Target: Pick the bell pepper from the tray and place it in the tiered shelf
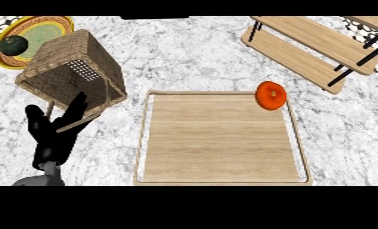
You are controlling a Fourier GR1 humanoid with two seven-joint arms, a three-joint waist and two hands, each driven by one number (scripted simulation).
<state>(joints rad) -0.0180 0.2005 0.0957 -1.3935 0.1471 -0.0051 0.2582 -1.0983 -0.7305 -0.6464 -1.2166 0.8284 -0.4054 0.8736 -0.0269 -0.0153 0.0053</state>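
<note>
Wooden tray point(221, 140) centred on marble counter point(184, 53); two-tier wooden shelf point(310, 48) at upper right. Wicker basket point(70, 80) tipped at left. Left hand point(52, 133) open, fingers spread upward. Orange bell pepper point(271, 95) at tray's far right corner, long axis indiscernible.

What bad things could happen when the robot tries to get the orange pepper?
The bell pepper sits at the tray's far right corner, by the rim, so a nudge might roll it onto the counter. The only hand showing is the left hand, open at the lower left beside the wicker basket; reaching across might bump that. The tiered shelf has narrow boards, so the pepper could perhaps roll off.
</note>
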